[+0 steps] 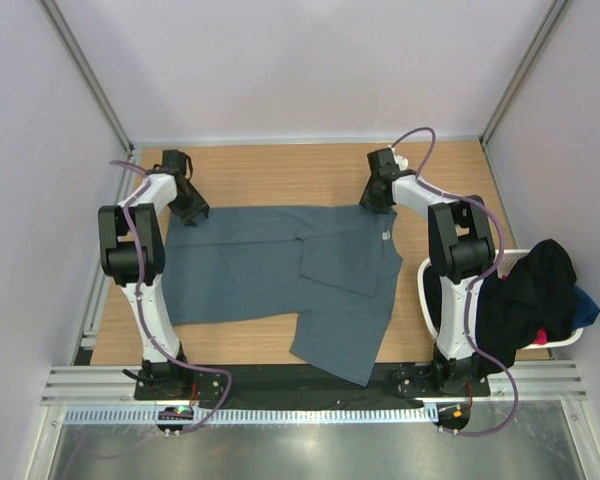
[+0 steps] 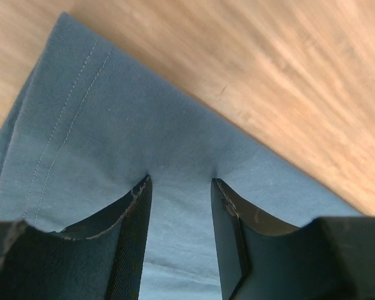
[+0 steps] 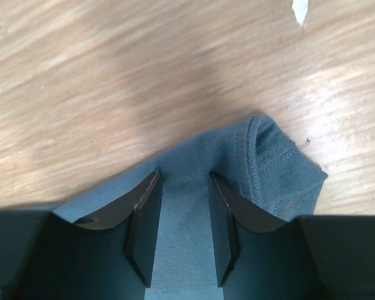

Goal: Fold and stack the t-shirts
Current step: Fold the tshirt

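Pale wood-grain table [image 1: 280, 170] carries the blue-grey shirt [image 1: 260, 270], spread flat between the arms with one flap folded over its middle. Folding looks under way: the left claw [image 1: 192, 210] and right claw [image 1: 373, 200] sit on its two far corners, each narrowly parted, tips pressing the cloth, not pinched shut. Next, I judge, both must slide the cloth a little toward the far side, keeping the soft knit even. Its hem [image 2: 62, 125] shows double stitching; the collar [image 3: 269, 156] is ribbed. Dark shirts [image 1: 530, 290] heap in a white basket [image 1: 427, 283]
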`<state>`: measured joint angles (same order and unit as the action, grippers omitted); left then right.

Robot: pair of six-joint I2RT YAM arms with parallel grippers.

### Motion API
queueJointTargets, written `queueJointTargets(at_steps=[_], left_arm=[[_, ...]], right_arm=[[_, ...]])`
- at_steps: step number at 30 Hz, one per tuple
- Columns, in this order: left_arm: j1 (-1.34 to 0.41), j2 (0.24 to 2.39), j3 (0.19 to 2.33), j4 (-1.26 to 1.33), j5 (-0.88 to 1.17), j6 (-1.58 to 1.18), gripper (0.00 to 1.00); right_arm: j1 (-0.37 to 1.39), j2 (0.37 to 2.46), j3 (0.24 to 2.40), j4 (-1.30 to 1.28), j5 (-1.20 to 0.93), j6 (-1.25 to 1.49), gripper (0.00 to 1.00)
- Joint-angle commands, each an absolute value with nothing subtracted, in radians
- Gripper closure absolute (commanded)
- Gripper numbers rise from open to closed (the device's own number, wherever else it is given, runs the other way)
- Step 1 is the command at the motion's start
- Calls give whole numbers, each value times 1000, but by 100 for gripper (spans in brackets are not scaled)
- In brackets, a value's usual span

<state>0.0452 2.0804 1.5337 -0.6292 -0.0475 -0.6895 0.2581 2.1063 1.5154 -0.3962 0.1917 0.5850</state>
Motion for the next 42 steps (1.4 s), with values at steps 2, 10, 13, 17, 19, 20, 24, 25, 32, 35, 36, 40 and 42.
queueJointTargets(at_steps=[2,10,13,17,19,20,24,25,32,35,36,40,42], left_arm=[[75,2177,1583,-600,-49,-653,55],[78,2302,1785,-606,37,-635,56],[78,2361,1856,-617,61,-637,56],[78,2417,1991,-624,61,-630,55],[78,2448,2035,-632,71,-627,55],[78,2457,2077,-634,77,-627,55],[77,2471,2187,-676,103,-603,55],[75,2461,2201,-701,103,-595,53],[74,2189,2139,-701,120,-554,20],[75,2038,2018,-715,103,-555,12],[75,1951,1976,-732,88,-561,10],[77,1723,1703,-773,15,-600,4],[83,1643,1541,-788,-24,-621,2]], right_arm=[[219,2180,1546,-423,189,578,58],[199,2273,1673,-443,195,555,58],[192,2319,1741,-448,196,540,58],[180,2375,1847,-445,195,525,57],[170,2405,1884,-454,192,519,58],[166,2414,1922,-459,184,514,58],[163,2405,1997,-482,175,465,57],[163,2372,2005,-480,170,451,52],[163,2078,1949,-477,86,406,22],[170,1903,1797,-436,60,428,0],[172,1864,1751,-428,60,434,0],[175,1675,1531,-425,23,462,0],[179,1581,1399,-426,-32,480,0]])
